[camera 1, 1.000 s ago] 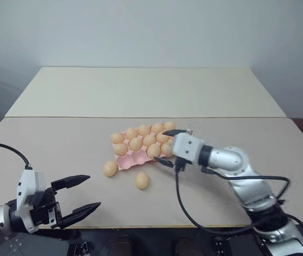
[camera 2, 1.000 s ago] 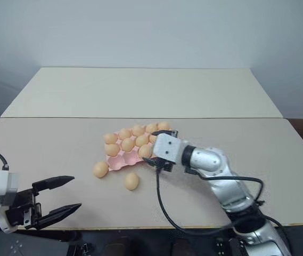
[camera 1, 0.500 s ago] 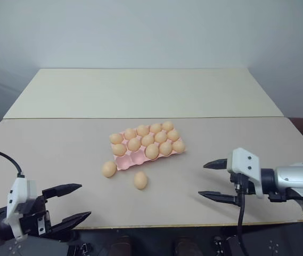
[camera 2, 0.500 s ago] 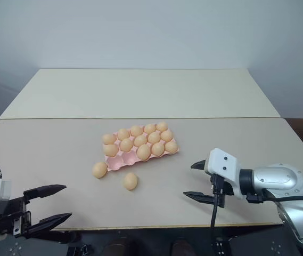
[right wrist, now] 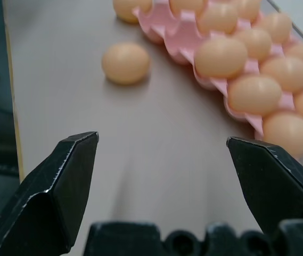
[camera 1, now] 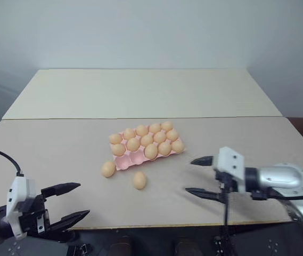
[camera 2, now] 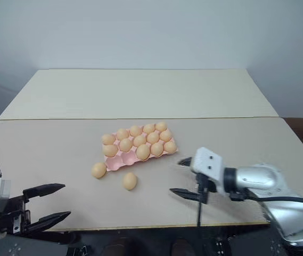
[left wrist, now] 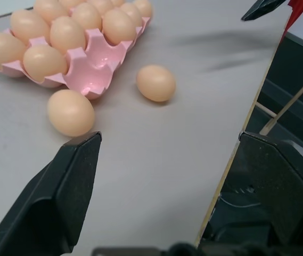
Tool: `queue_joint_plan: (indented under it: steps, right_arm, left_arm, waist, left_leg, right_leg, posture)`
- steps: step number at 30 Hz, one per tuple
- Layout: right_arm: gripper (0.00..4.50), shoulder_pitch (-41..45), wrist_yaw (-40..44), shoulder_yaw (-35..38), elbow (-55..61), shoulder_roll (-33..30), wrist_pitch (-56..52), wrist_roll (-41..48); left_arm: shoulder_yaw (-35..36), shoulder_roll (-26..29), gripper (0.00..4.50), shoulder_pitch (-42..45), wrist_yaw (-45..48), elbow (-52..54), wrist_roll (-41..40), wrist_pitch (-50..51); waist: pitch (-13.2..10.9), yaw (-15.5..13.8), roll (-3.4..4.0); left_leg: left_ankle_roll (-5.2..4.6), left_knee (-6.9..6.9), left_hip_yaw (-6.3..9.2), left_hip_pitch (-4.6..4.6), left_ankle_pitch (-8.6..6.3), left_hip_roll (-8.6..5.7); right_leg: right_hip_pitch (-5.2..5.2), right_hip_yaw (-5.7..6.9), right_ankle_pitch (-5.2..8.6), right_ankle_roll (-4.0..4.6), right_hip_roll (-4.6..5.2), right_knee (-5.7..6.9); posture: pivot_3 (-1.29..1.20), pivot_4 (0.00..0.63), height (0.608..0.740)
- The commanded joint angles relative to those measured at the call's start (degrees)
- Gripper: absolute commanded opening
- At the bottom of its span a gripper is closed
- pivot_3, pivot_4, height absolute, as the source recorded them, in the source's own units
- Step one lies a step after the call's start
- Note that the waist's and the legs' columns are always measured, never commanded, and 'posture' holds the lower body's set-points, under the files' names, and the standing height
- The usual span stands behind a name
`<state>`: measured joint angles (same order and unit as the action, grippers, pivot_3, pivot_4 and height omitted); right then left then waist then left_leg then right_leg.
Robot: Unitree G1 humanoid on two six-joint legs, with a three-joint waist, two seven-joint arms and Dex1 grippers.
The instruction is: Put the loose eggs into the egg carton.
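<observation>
Two loose eggs (camera 1: 139,180) lie on the surface (camera 1: 60,149) just beside the egg carton (camera 1: 130,160), which has two empty cups. Both hands' fingers are spread and hold nothing. Next, the right gripper (camera 1: 198,175) should pick up the near egg.

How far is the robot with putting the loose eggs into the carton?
Done: the pink egg carton holds thirteen eggs; two near cups are empty. In hand: nothing; the left gripper and right gripper are both open and empty. Left: two loose eggs lie on the table beside the carton.
</observation>
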<state>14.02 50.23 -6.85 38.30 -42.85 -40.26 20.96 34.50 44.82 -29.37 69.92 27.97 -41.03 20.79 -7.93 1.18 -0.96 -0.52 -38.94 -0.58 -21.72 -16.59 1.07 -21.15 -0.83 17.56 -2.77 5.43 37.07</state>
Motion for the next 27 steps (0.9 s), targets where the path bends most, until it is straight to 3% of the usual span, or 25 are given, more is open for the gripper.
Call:
queue_joint_plan:
  steps: [1,11,27]
  right_arm:
    - [4.48,4.1,-4.6,-6.4,-1.7,4.1,-1.1,-3.3]
    - [4.48,8.1,-8.5,-19.7,-5.7,11.0,0.2,-10.5]
    - [4.48,10.7,-11.7,-25.5,-17.5,20.4,4.2,-17.7]
  left_arm:
    - [-0.1,0.0,4.5,0.2,0.2,0.4,0.1,-1.1]
    - [-0.4,-1.0,4.5,-1.1,-0.7,1.9,0.2,-1.6]
    - [-1.6,-2.6,4.5,-1.7,-2.7,3.2,0.5,-2.1]
  waist:
    - [0.0,-0.2,0.0]
    - [0.0,-0.4,0.0]
    - [0.0,-0.2,0.0]
  left_leg:
    - [0.0,0.0,0.0,-0.04,0.0,-0.01]
    - [0.0,0.0,0.07,-0.27,0.0,-0.05]
    - [0.02,0.0,0.06,-0.16,0.01,-0.05]
  right_leg:
    - [-0.04,0.01,0.0,0.0,0.01,0.0]
    - [-0.18,0.09,0.0,0.0,0.14,-0.03]
    - [-0.15,0.08,0.0,0.0,0.08,0.03]
  posture:
    - [0.0,0.15,0.74]
    - [0.0,0.15,0.74]
    - [0.0,0.15,0.74]
